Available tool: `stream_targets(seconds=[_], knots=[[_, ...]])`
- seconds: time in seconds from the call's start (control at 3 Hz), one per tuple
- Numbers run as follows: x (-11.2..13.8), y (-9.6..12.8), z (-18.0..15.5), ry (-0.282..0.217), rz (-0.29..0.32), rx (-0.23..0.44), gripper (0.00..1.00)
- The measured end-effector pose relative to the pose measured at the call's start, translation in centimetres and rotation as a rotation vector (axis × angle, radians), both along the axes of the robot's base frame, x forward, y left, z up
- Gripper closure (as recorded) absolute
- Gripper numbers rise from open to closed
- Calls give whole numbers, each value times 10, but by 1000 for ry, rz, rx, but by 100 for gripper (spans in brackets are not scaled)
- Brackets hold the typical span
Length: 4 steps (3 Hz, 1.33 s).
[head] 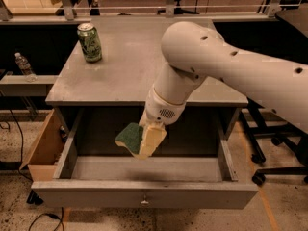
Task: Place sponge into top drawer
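Observation:
My gripper [143, 143] is shut on the sponge [129, 137], a dark green scrub layer over yellow foam. It holds the sponge in the air above the middle of the open top drawer [144, 170], below the table edge. The drawer is a wide shallow grey metal tray pulled fully out, with a small knob [145, 201] centred on its front. The drawer floor under the sponge is bare. My white arm reaches in from the right and hides the right middle of the table top.
A green can [90, 43] stands at the back left of the grey table top [120, 66]. A light wooden box-like drawer [42, 148] sticks out at the left side. A plastic bottle [24, 66] stands on a shelf at far left. A black chair base [269, 153] is at right.

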<state>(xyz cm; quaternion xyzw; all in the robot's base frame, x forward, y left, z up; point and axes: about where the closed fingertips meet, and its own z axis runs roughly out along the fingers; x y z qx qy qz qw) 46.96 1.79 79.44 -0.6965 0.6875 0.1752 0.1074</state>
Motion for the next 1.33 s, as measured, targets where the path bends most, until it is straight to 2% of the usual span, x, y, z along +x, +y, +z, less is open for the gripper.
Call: stream_targets(seconds=[0.33,1.33], knots=[[-1,1,0,0,3,-1,82],[-3,3,0,-1,9,-4,13]])
